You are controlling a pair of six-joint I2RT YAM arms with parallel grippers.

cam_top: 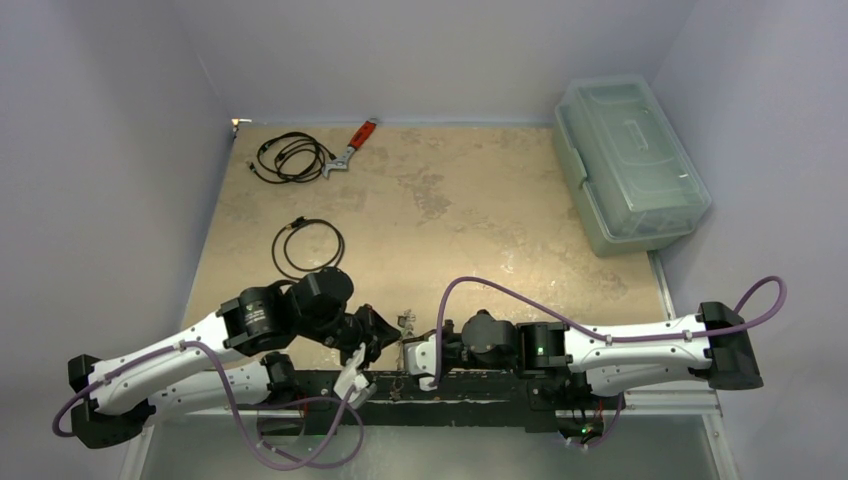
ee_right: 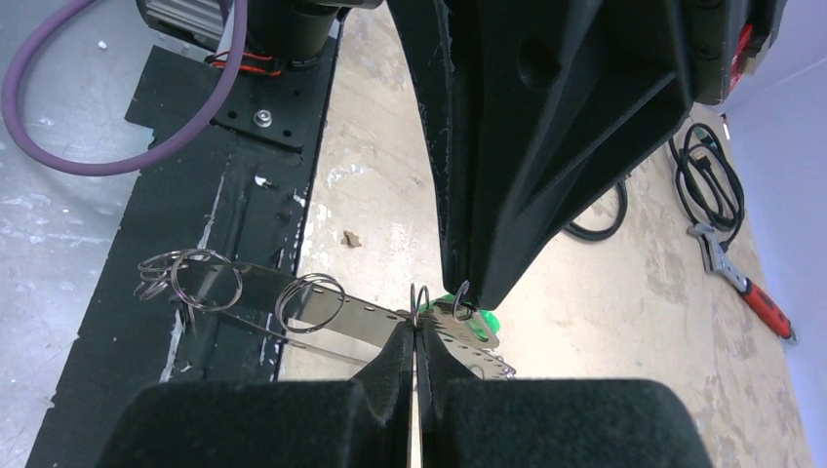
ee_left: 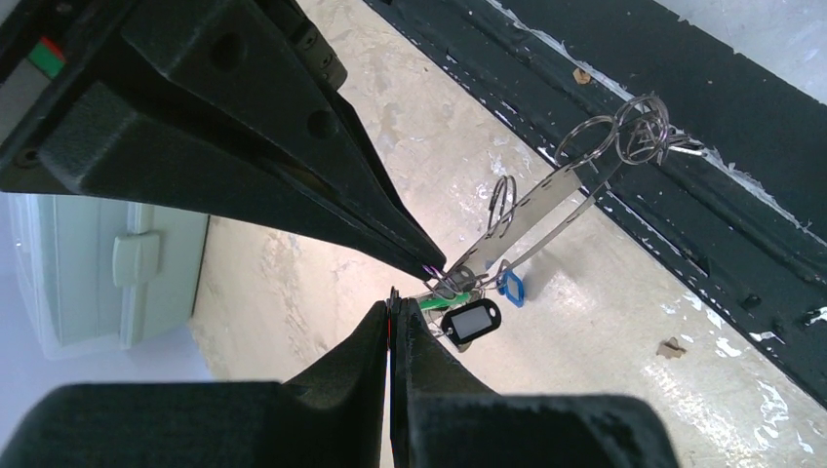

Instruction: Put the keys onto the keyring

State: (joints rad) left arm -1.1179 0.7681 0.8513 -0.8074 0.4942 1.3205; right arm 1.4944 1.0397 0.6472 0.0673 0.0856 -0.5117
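The keyring (ee_left: 546, 200) is a long thin metal loop with small split rings on it, held in the air just above the table's near edge (cam_top: 405, 328). Three tagged keys hang at its lower end: green (ee_left: 456, 303), blue (ee_left: 511, 288) and dark with white (ee_left: 471, 320). My right gripper (ee_right: 417, 327) is shut on the keyring's strip (ee_right: 332, 310), with a small ring sticking up at its tips. My left gripper (ee_left: 392, 300) is shut on a small metal ring beside the green key. The two grippers' tips nearly touch (cam_top: 398, 338).
The black base rail (ee_left: 683, 146) runs right under the keyring. A red-handled wrench (cam_top: 352, 147) and a coiled black cable (cam_top: 290, 157) lie at the far left. A second cable (cam_top: 308, 248) lies near the left arm. A clear lidded box (cam_top: 630, 165) stands at the far right.
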